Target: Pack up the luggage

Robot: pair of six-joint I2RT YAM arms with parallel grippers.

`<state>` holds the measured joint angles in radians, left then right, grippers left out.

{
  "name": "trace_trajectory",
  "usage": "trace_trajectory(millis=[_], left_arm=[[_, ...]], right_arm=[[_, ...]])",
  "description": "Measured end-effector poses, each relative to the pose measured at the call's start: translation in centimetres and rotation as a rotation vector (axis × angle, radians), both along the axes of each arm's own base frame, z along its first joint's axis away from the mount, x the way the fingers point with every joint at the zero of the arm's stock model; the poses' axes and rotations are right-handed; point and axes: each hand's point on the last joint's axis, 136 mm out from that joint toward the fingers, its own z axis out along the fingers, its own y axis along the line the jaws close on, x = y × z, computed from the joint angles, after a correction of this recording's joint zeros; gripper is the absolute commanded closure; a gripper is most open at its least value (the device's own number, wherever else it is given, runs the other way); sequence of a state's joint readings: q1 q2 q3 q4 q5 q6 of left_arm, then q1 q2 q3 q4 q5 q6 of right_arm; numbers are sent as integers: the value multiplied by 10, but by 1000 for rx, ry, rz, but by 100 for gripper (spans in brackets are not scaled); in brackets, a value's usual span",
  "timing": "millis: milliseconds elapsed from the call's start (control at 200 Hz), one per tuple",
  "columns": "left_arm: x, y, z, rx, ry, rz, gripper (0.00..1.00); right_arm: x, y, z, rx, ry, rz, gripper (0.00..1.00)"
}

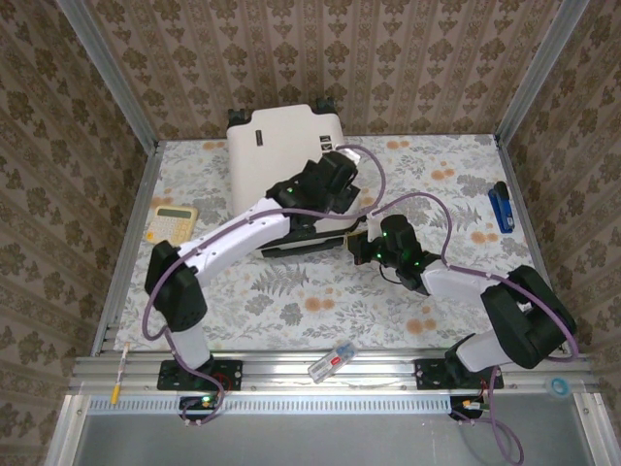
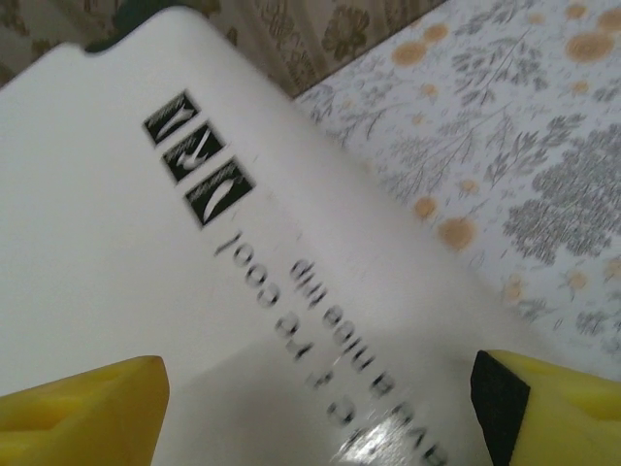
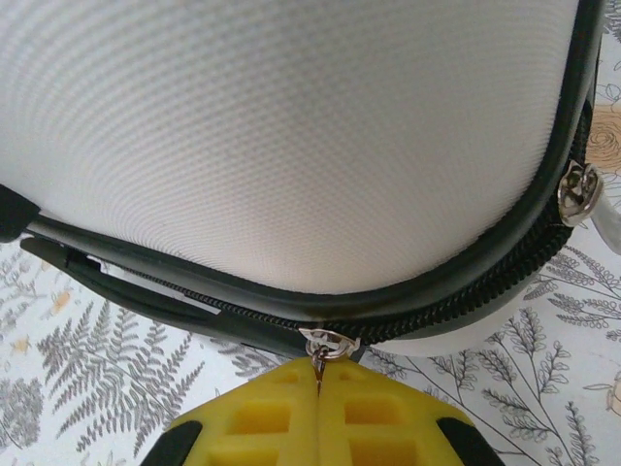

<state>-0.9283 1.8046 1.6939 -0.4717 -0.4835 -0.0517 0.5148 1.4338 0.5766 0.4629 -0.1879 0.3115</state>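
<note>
- White luggage (image 3: 291, 136) shell just ahead of right claw (image 3: 318, 388); zip seam (image 3: 456, 291) runs crosswise.
- Right claw pinched shut on zipper pull (image 3: 328, 342).
- Left claw (image 2: 315, 408) open above shell top.

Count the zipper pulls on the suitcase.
2. The near pull is pinched by the right pincer at the seam; the far pull hangs at the seam's right end. Others may hide around the suitcase.
</note>
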Motion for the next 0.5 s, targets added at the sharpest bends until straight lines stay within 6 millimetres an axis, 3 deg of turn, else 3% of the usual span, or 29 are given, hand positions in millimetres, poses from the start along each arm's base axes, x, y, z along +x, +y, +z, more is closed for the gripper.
trace_trajectory(millis=[140, 250, 390, 500], left_arm=[[14, -34, 10, -21, -41, -4, 16], [30, -50, 0, 23, -62, 35, 20], [47, -45, -37, 181, -46, 116, 26], [46, -36, -39, 238, -63, 161, 29]], right_arm=[[-1, 0, 0, 40, -2, -17, 100], [-1, -1, 0, 58, 1, -29, 100], [0, -4, 1, 55, -3, -53, 100], [2, -9, 0, 46, 1, -88, 100]])
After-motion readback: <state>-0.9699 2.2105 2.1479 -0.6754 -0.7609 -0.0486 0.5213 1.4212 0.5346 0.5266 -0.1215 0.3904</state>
